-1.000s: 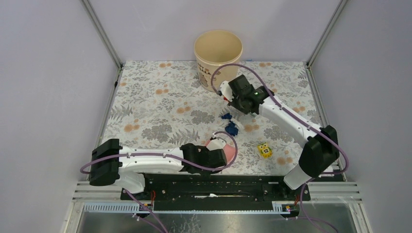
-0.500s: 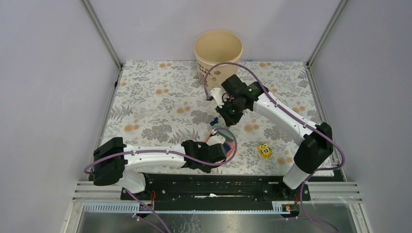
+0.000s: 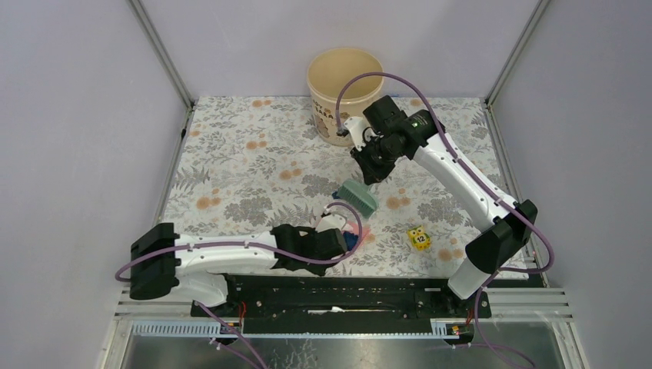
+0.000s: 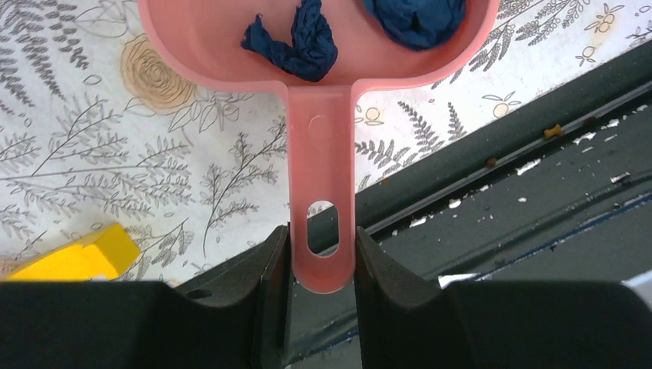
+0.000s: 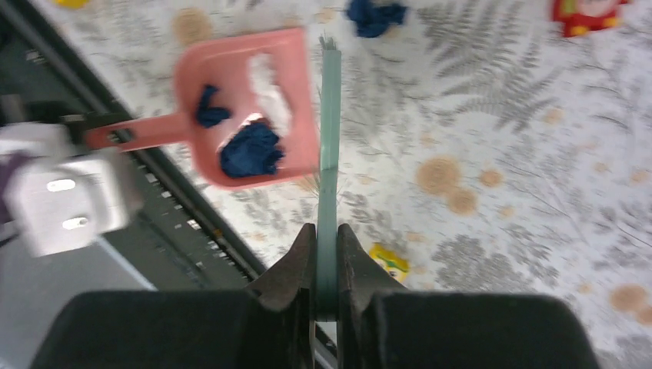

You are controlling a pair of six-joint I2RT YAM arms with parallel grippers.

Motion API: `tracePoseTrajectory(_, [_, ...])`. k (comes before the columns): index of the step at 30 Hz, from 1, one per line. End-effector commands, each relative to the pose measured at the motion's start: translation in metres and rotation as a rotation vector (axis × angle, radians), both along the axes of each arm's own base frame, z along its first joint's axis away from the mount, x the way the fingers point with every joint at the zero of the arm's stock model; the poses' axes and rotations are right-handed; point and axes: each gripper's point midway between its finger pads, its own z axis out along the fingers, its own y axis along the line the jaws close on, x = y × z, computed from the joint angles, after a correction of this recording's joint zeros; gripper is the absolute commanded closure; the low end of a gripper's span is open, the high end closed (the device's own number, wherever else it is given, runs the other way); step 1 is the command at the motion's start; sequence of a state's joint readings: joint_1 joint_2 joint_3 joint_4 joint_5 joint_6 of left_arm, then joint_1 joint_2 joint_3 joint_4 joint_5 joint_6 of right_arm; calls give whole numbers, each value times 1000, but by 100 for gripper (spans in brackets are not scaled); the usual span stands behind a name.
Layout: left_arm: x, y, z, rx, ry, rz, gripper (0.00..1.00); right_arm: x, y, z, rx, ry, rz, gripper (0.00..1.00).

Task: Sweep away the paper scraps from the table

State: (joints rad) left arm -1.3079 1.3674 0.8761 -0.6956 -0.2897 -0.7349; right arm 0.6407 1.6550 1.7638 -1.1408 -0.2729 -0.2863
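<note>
Nearest the arm bases, the pink dustpan (image 4: 231,46) is gripped by its handle in the part-closed left gripper (image 4: 321,257), with two navy paper scraps (image 4: 296,42) lying inside. Beyond its lip, the green brush (image 5: 329,115) is pinched in the fully closed right gripper (image 5: 326,261), and one loose scrap (image 5: 374,17) is seen on the table (image 3: 246,154) farther out; the pan is best kept level while that scrap is drawn in with a low stroke.

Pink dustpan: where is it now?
Top view: the pink dustpan is at the table's near edge, centre, its handle in the left end effector, green brush just beyond it, yellow cube to its right.
</note>
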Motion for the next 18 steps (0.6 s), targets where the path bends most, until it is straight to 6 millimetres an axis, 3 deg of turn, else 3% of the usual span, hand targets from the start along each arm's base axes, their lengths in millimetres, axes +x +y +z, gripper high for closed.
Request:
tracePoseTrajectory(1, [-2, 8, 16, -57, -2, 44, 100, 47, -23, 18, -108, -244, -81, 100])
tracePoseTrajectory(7, [-6, 27, 12, -14, 12, 82, 100, 85, -25, 20, -160, -402, -110, 100])
tracePoseTrajectory(11, [-8, 37, 9, 33, 24, 129, 100, 108, -17, 8, -196, -442, -101, 100])
tracePoseTrajectory(15, [-9, 40, 9, 44, 33, 145, 100, 119, 1, -5, -211, -437, -77, 100])
tracePoseTrajectory(18, [-9, 41, 8, 53, 29, 144, 100, 115, 17, -23, -211, -405, -35, 100])
